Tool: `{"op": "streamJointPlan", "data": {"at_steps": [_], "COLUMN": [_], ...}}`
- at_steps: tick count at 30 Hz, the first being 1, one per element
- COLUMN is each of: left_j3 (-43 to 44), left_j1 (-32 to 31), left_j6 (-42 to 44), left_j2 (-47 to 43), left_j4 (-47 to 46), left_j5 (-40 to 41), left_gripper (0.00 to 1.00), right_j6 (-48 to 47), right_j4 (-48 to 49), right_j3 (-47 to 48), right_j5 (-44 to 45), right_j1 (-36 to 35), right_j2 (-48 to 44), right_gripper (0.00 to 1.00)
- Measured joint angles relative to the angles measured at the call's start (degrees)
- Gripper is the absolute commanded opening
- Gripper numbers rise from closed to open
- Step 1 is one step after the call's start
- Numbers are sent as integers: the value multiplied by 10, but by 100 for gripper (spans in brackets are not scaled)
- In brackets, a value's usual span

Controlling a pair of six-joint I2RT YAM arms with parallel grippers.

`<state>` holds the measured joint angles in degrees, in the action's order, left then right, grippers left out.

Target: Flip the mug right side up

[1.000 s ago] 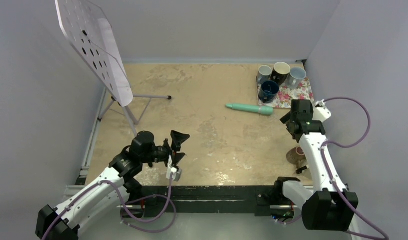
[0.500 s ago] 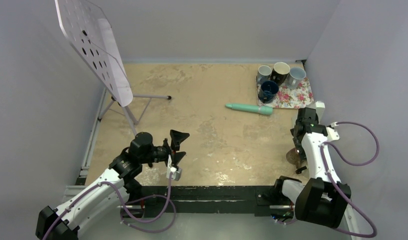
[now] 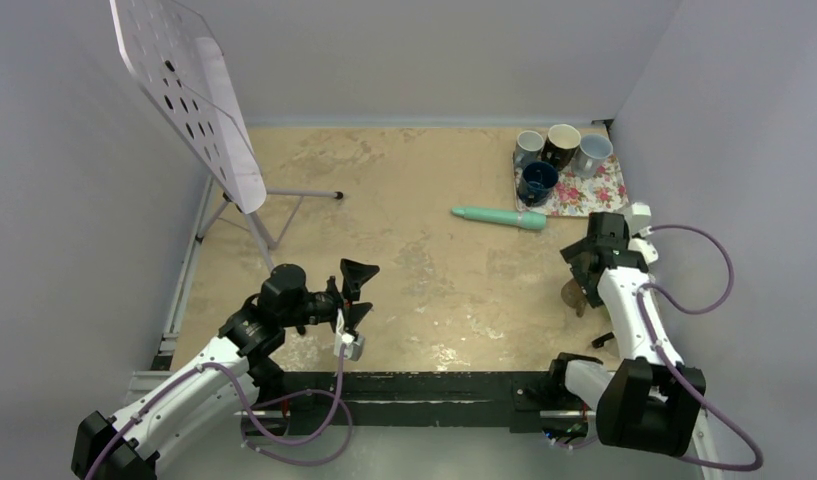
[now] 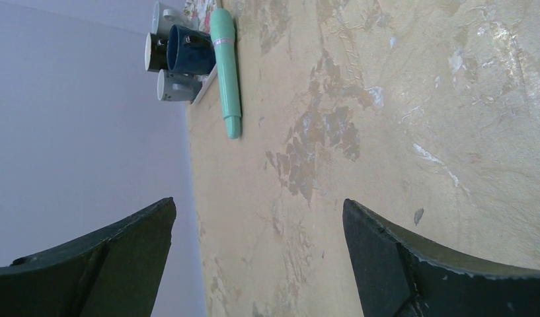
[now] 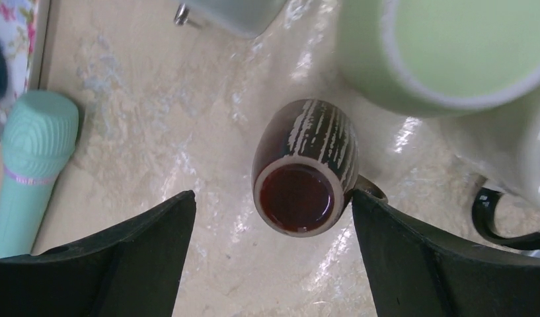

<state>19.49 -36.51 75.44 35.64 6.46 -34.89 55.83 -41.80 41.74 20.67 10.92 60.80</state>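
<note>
R arm has swung back over brown striped mug (image 5: 305,173); approach step, R tool (image 5: 272,201) wide open, empty, straddling it; next: drop, pinch body; L tool (image 4: 259,201) open, idle.

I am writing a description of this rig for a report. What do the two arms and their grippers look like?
Both the left arm and the right arm have white links with black joints. A purple cable loops loosely along each. The left gripper and the right gripper are black, each with two broad, wedge-shaped fingers.
</note>
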Motion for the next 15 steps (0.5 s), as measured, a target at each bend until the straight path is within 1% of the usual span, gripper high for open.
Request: {"op": "streamJointPlan", "data": {"at_steps": [6, 12, 13, 15], "left_j3": [0, -2, -3, -6], "left_j1": [0, 0, 0, 0], "left_j6": [0, 0, 0, 0], "left_j2": [0, -2, -2, -3], "left_j4": [-2, -8, -9, -11], "left_j5": [1, 7, 7, 7], "left_gripper": [100, 100, 100, 100], "right_j6": [-21, -55, -64, -80], "right_j4": [29, 35, 35, 36], "right_j3": [9, 50, 61, 77], "right_j5": [-27, -34, -34, -33], "right_j1": [-83, -147, -156, -167], "right_j2": [53, 106, 113, 121], "right_gripper": [90, 90, 89, 83]}}
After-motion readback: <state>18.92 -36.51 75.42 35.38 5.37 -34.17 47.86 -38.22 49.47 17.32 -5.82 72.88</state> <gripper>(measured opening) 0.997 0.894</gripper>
